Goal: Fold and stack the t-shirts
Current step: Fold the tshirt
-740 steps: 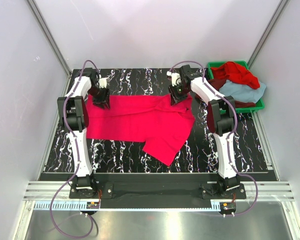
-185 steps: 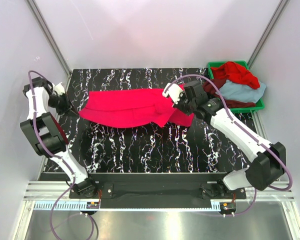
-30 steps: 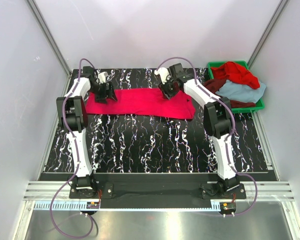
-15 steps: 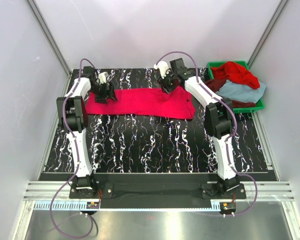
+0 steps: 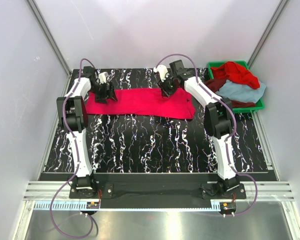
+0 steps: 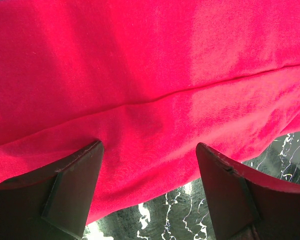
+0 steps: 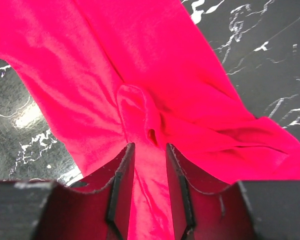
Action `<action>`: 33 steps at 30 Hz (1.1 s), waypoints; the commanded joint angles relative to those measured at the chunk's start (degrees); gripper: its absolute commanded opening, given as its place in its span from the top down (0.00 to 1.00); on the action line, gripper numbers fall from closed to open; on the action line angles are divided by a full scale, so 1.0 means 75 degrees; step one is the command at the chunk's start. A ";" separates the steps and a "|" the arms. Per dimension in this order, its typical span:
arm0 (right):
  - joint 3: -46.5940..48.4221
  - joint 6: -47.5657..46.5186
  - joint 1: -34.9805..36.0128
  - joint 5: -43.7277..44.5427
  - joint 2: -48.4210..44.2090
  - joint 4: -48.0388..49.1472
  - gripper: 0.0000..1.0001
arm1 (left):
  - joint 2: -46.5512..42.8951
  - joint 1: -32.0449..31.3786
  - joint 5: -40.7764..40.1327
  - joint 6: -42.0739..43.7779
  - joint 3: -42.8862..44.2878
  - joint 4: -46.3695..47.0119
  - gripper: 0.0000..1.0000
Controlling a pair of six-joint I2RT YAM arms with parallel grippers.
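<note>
Crimson-pink t-shirt (image 5: 140, 101) lies as a long strip at far side of table (image 5: 150, 145). L gripper (image 6: 149, 147) stands wide apart over its left end. R gripper (image 7: 150, 147) pinches a cloth ridge. Green bin (image 5: 260, 105) w/ other shirts (image 5: 236, 73) stands at right.

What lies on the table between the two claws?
The crimson-pink t-shirt, a long folded band, fills the stretch from the left claw to the right claw; the top view shows it.

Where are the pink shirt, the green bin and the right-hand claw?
pink shirt (image 5: 140, 102): top view, cloth's middle.
green bin (image 5: 258, 107): top view, near right rim.
right gripper (image 7: 150, 150): wrist view, between fingertips.
</note>
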 commanded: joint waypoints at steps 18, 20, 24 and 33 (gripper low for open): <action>0.0635 -0.0082 0.0158 -0.0113 0.0642 0.0017 1.00 | -0.0373 -0.0037 -0.0371 0.0125 -0.0148 -0.0226 0.18; 0.0682 -0.0164 0.0193 -0.0042 0.0584 0.0157 1.00 | -0.0373 -0.0049 -0.0371 0.0125 -0.0148 -0.0238 0.17; 0.0893 -0.0468 0.0252 0.0168 0.0630 0.0345 1.00 | -0.0373 -0.0060 -0.0371 0.0125 -0.0136 -0.0249 0.17; 0.1303 -0.1114 0.0404 0.1117 0.1216 0.1106 0.98 | -0.0455 -0.0142 -0.0383 0.0148 -0.0253 -0.0261 0.17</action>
